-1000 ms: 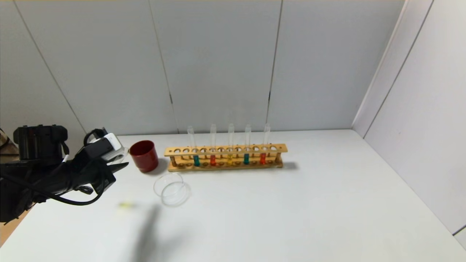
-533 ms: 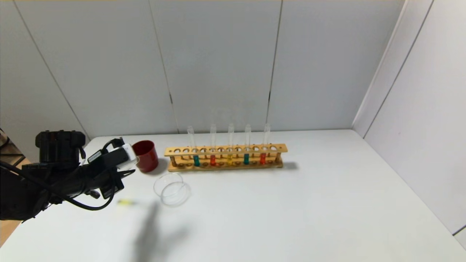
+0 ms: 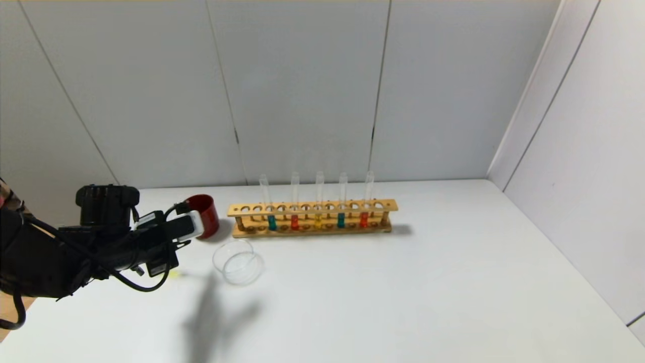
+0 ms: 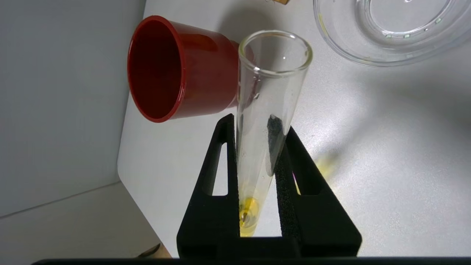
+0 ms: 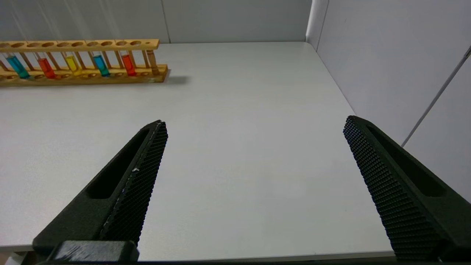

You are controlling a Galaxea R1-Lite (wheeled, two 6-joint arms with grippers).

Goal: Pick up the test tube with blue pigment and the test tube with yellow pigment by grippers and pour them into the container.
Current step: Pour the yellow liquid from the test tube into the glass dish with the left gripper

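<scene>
My left gripper (image 3: 182,243) (image 4: 259,125) is shut on the test tube with yellow pigment (image 4: 268,95). A little yellow liquid sits at the tube's rounded end, between the fingers. The tube's open mouth points past the red cup (image 4: 176,70). The container (image 3: 238,262), a clear glass dish, stands just right of this gripper; its rim shows in the left wrist view (image 4: 331,40). Two blue-pigment tubes (image 3: 272,222) (image 3: 341,220) and another yellow tube (image 3: 318,220) stand in the wooden rack (image 3: 312,206). My right gripper (image 5: 254,121) is open and empty over the table's near right part, out of the head view.
The dark red cup (image 3: 204,216) stands left of the rack, close behind my left gripper. Two red-liquid tubes (image 3: 295,222) (image 3: 364,220) are in the rack. A faint yellow patch (image 3: 174,275) lies on the table under the left gripper. Walls close the back and right.
My left arm has moved down, carrying the yellow tube. The yellow patch on the table is now partly hidden under the gripper.
</scene>
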